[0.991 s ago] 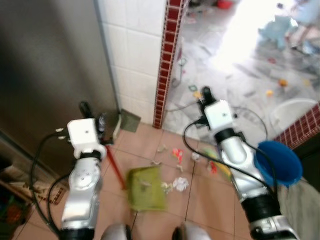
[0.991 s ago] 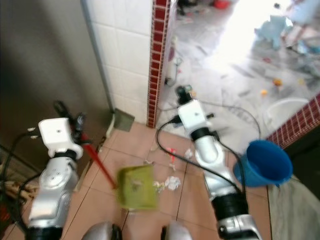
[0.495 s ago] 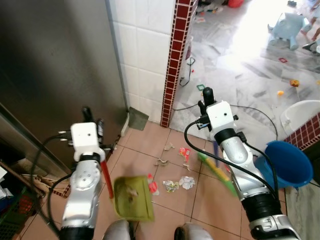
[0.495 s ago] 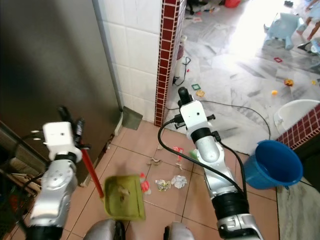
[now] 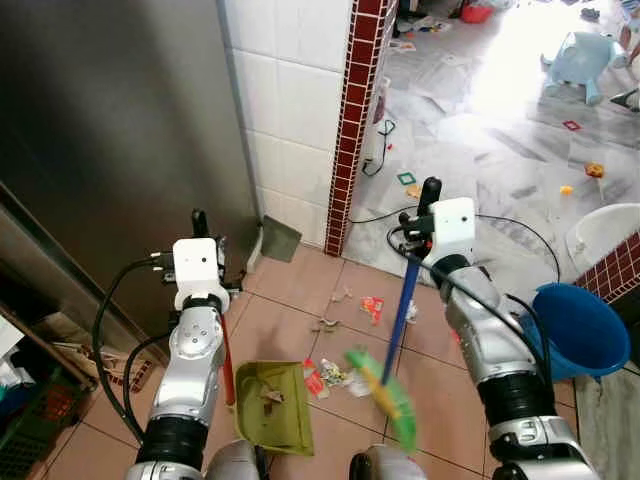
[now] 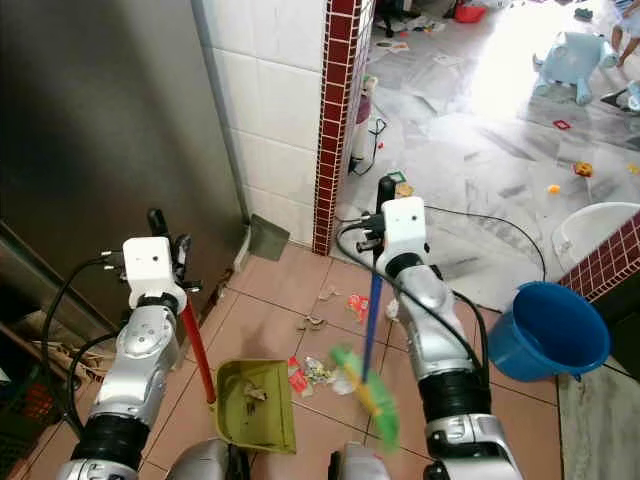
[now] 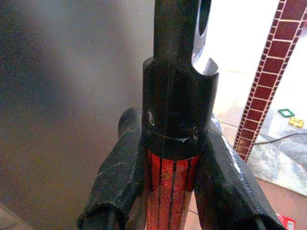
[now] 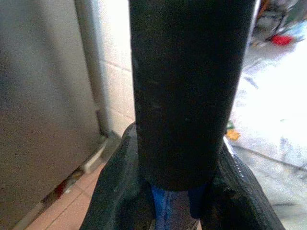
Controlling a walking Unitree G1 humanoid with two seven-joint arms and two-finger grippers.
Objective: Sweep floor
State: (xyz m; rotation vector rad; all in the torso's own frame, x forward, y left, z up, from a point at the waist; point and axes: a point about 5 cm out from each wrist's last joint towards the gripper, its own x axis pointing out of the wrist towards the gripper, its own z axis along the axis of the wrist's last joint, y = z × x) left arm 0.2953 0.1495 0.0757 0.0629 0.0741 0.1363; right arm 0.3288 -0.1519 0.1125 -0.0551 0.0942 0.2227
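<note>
Sweeping step in hand: right jaws [image 8: 168, 191] clamped on broom [image 5: 400, 310], left jaws [image 7: 168, 191] clamped on dustpan [image 5: 272, 405]. Next: draw litter [image 5: 330, 375] into pan.

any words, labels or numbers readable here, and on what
None can be read.
The red wrappers on the tiled floor may carry print, but it is too small and blurred.
The dustpan, the broom and the blue bucket show no lettering.
</note>
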